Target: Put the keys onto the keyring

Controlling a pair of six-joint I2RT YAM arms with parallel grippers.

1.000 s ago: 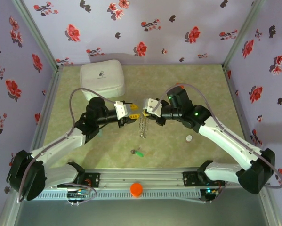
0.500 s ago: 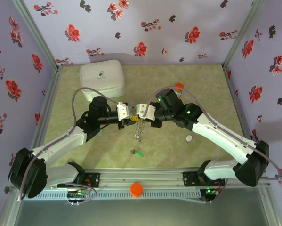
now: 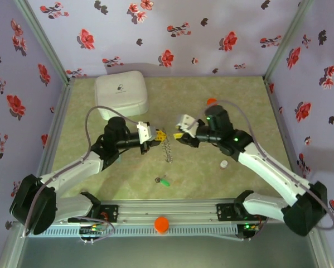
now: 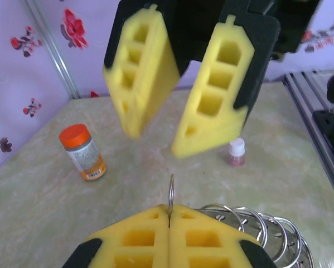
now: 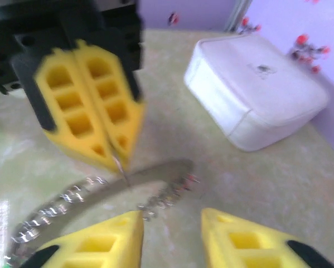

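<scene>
Above mid-table, the left gripper (image 3: 160,135) is pinching the keyring (image 3: 168,149) between closed fingers while the right gripper (image 3: 179,134) is facing it, jaws apart. A green key (image 3: 164,181) is lying nearer the arms' bases; the logo on the white case (image 3: 122,94) is showing too small to read.

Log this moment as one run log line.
task: keys onto keyring | left jaws: shut on keyring | right jaws: open, close beside it | green key: on table, not yet threaded
</scene>
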